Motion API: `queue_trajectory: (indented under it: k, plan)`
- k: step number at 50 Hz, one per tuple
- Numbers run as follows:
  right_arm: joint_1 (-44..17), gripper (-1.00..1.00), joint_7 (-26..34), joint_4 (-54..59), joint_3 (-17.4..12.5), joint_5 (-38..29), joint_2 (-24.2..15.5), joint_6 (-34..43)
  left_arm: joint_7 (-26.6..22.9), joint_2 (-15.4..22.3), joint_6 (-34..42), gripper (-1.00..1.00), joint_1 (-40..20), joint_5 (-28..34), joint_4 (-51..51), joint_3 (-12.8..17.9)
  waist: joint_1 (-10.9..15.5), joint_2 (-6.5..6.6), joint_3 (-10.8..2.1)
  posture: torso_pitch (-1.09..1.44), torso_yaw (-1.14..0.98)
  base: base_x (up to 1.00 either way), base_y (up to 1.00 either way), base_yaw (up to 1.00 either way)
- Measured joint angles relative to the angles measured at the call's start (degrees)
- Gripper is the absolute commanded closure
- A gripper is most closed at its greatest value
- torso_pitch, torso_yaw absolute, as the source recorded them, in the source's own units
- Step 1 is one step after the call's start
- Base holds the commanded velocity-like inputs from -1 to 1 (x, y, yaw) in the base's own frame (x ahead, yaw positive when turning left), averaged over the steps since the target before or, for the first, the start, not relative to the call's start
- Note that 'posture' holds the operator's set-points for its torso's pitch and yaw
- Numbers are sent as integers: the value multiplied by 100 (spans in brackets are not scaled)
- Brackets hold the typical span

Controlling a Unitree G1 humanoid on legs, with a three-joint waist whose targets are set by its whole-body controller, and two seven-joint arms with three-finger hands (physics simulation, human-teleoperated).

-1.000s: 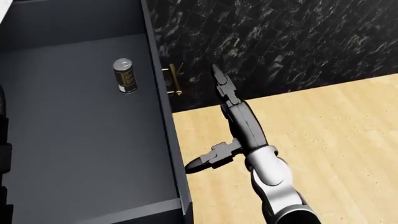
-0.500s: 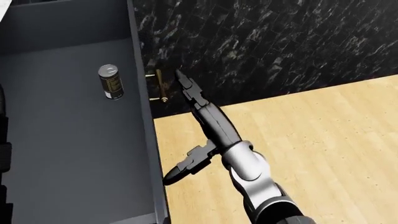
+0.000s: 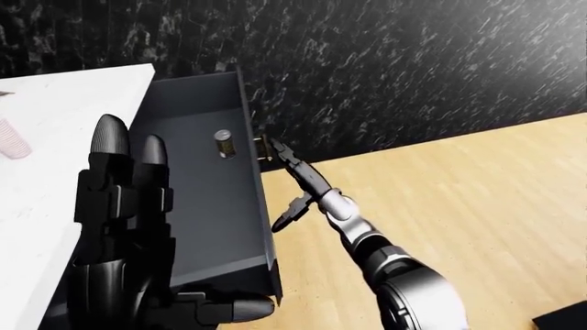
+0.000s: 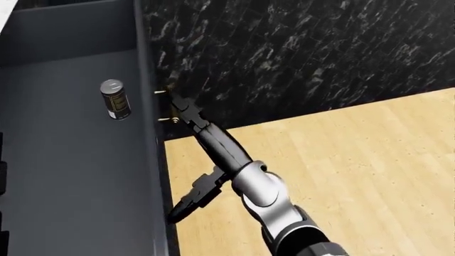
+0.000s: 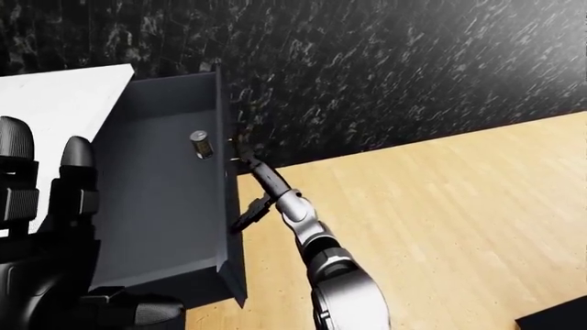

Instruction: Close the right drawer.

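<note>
**Drawer open, right robot hand at its pull**

Black marbled cabinet fronts fill the upper part of every view, with pale wood floor [image 3: 477,199] at lower right and a white surface [image 3: 55,137] at the left edge of the left-eye view. From under that surface the drawer [image 3: 197,206] stands pulled far out, a dark grey tray running from the upper middle down to the lower left of the frame. A small can [image 4: 114,99] stands upright inside it, near the right wall at the upper end.

At the drawer's face, a brass handle [image 4: 168,106] shows in the upper left of the head view. The right robot hand [image 4: 186,114] reaches up to it with fingers spread: two lie straight against or just beside the handle, the thumb hangs well below. They do not close round anything. Contact with the handle is too small to confirm.

The left robot hand [image 3: 124,227] looms at lower left, fingers upright and apart, empty.

By my reading, closing is under way: the tray has moved part of the way in, and the rest of the push inward remains.
</note>
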Motion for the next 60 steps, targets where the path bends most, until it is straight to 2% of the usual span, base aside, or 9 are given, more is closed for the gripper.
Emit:
queue_trajectory:
  k: [19, 27, 36, 47, 60]
  plan:
    - [-23, -100, 205, 27, 59, -239, 223, 48, 114, 99, 15, -100, -66, -118, -4, 42, -11, 25, 24, 0, 0, 0, 0, 0]
    - [102, -100, 581, 78, 121, -406, 348, 62, 150, 119, 28, -100, -86, -144, -6, 57, -18, 40, 39, 0, 0, 0, 0, 0]
    - [133, -100, 872, 65, 31, -325, 391, 65, 98, 70, 30, -100, -58, -118, -1, 48, -32, 65, 56, 0, 0, 0, 0, 0]
    - [105, -100, 1485, -52, -37, -193, 413, 245, 39, 10, 66, -100, -79, -112, -13, 89, -74, 68, 18, 0, 0, 0, 0, 0]
    - [67, -100, 1852, -76, -64, -209, 449, 306, 24, -5, 66, -100, -71, -91, -6, 74, -141, 114, -25, 0, 0, 0, 0, 0]
